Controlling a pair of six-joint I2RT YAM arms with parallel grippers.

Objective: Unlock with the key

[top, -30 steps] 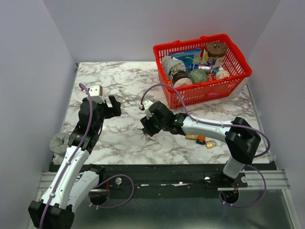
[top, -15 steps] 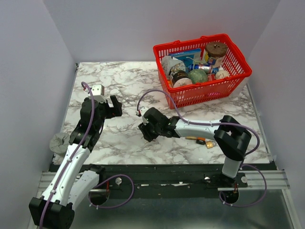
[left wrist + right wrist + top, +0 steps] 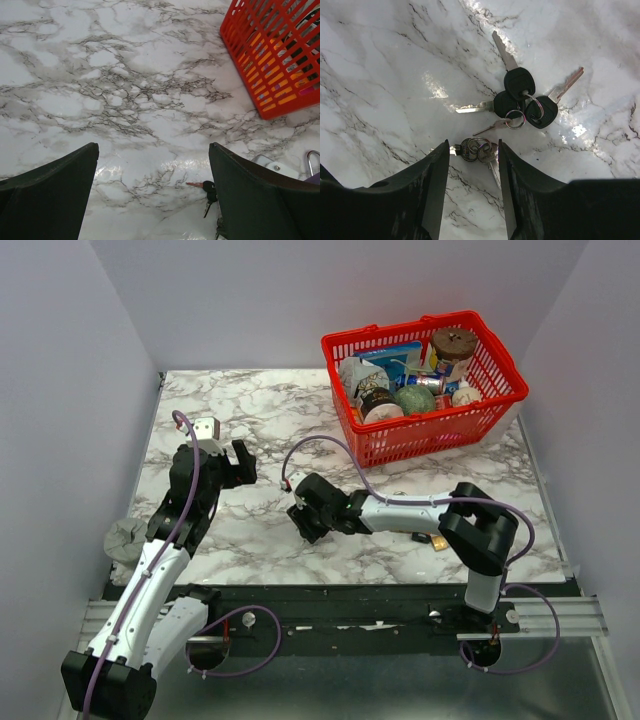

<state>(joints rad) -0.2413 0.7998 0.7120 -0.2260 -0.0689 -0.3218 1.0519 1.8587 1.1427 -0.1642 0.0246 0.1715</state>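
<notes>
Glossy white tabletop veined in grey marble pattern (image 3: pixel 260 410), enclosed on three sides by plain pale lilac-grey walls (image 3: pixel 250 300), a black metal rail (image 3: pixel 330 600) along its near edge; light glints off the surface.

Bright, even light from above lit the marble table (image 3: pixel 250 420), leaving white glare patches on its glossy top beside the keys (image 3: pixel 520 100) in the right wrist view, while the foreground of both wrist views sat dark and soft.
</notes>
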